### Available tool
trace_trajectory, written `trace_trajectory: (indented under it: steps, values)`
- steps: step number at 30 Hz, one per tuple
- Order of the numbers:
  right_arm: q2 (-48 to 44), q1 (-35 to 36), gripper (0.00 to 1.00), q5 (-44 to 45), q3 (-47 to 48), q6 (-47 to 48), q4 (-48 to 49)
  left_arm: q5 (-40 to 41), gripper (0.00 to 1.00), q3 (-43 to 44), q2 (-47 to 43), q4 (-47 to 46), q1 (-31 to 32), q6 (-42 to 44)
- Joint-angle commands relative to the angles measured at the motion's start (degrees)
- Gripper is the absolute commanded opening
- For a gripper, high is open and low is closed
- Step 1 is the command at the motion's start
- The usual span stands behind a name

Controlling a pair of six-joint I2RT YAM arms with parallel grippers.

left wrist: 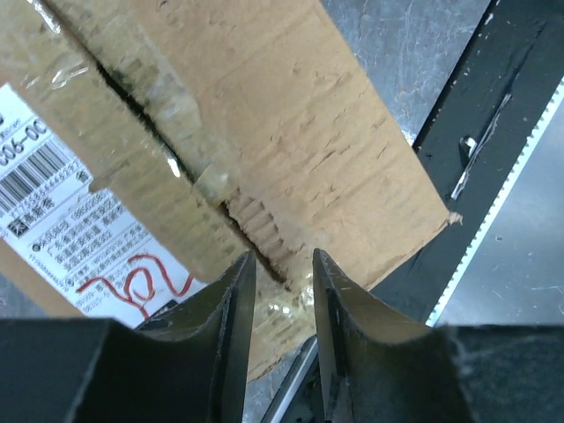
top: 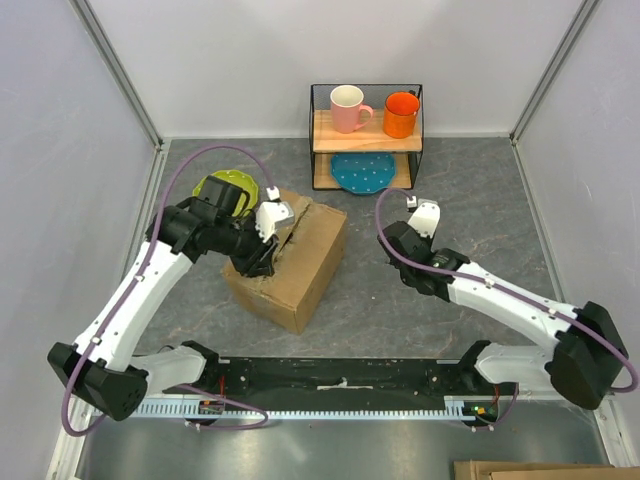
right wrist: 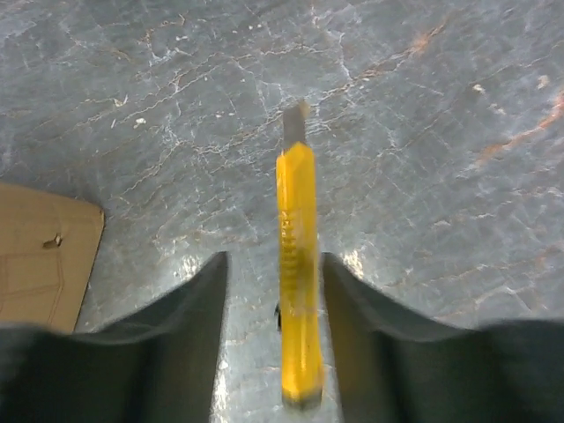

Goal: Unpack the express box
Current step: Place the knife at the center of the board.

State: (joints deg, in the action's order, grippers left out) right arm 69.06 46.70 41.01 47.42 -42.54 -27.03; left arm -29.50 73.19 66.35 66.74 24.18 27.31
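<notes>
**Express box on the table, seam split and flaps waiting**

Express box (top: 300, 270) stands on the grey table (top: 450, 180), left of centre and just ahead of the left arm, with its taped top facing up. It sits skewed. As far as I can judge from above, its long axis slants from the near left toward the far right, and the seam (left wrist: 167, 150) runs along that line. The white label (left wrist: 79, 238) with red scrawl lies to one side of the seam.

The left gripper (left wrist: 280, 260) is down on the top at the end of the seam. Its fingers stand partly apart astride the split, and I cannot tell whether they pinch a flap edge. The right gripper (right wrist: 273, 257) hovers over bare table well to the right, its jaws spread around a yellow utility knife (right wrist: 297, 264) with a clear gap on one side.

I would expect corrugated board like this to be stiff across the panels but easy to bend at the flap folds (the tape looks slick and crinkled). Its weight depends on contents I cannot see. The free flap edge beside the split looks like the best place to take hold.
</notes>
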Motion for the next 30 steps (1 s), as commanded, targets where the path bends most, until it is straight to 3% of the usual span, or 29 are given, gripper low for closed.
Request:
trace_trajectory:
  steps: [1, 7, 9, 12, 14, 18, 24, 30]
  values:
    - [3.62, -5.2, 0.61, -11.11, -1.01, 1.23, 13.75, 8.29, 0.4, 3.36, 1.76, -3.54, 4.81, -6.12]
    - [6.01, -7.23, 0.82, -15.17, -0.22, 1.68, 16.04, 23.77, 0.51, 3.36, 3.09, -13.82, 7.8, -8.59]
    - [3.91, -7.23, 0.86, -14.91, -0.05, 2.11, 15.95, 26.14, 0.65, 3.36, 3.88, -14.7, 9.21, -8.24]
    - [1.52, -7.67, 0.88, -16.31, 0.04, 3.08, 19.45, 26.94, 0.72, 3.28, 5.28, -15.41, 11.58, -7.45]
    - [1.52, -8.2, 0.89, -18.06, 0.22, 3.96, 25.14, 27.03, 0.86, 3.19, 6.42, -16.02, 13.07, -7.45]
    - [5.81, -9.69, 0.89, -27.01, 1.97, 2.91, 33.69, 28.43, 0.89, 3.98, 7.83, -16.73, 14.75, -7.62]
    - [11.18, -9.78, 0.9, -31.6, 3.73, 3.43, 44.5, 35.46, 0.9, 2.93, 7.75, -20.94, 15.81, -6.04]
    - [14.44, -9.78, 0.89, -38.28, 2.86, 2.21, 54.35, 35.57, 0.9, 4.42, 8.54, -21.04, 15.81, -4.63]
